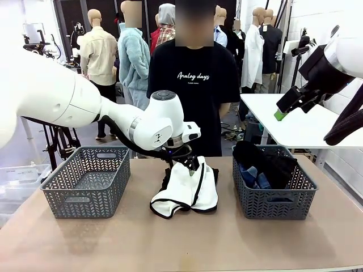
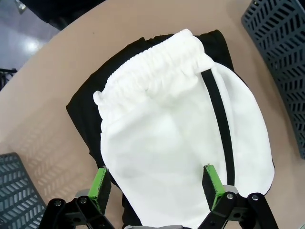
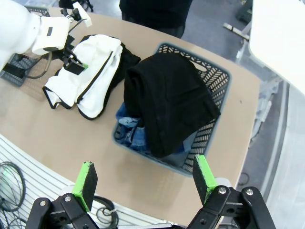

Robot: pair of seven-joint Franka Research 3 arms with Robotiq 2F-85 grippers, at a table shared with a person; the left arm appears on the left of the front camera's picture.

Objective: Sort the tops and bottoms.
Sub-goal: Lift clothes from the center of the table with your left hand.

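A white garment with black edging point(image 1: 184, 192) point(image 2: 167, 138) point(image 3: 88, 71) lies mid-table on top of a black piece point(image 1: 213, 173) point(image 2: 81, 109) point(image 3: 127, 59). My left gripper point(image 1: 186, 163) point(image 2: 156, 188) is low over the white garment's far end, open, its green pads point(image 2: 100, 186) straddling the cloth. Another black piece point(image 1: 266, 158) point(image 3: 167, 95) is draped over a blue denim piece point(image 1: 255, 178) point(image 3: 133, 133) in the right grey basket point(image 1: 272, 204) point(image 3: 217, 71). Up at the right, well above that basket, my right gripper point(image 1: 282, 113) point(image 3: 144, 181) hangs open with nothing in it.
The grey basket on the left point(image 1: 85, 184) holds nothing. A person in a black printed T-shirt point(image 1: 195, 79) stands at the table's far edge. A white table point(image 1: 295, 122) stands behind the right basket. Bare tabletop point(image 1: 181, 243) runs along the near edge.
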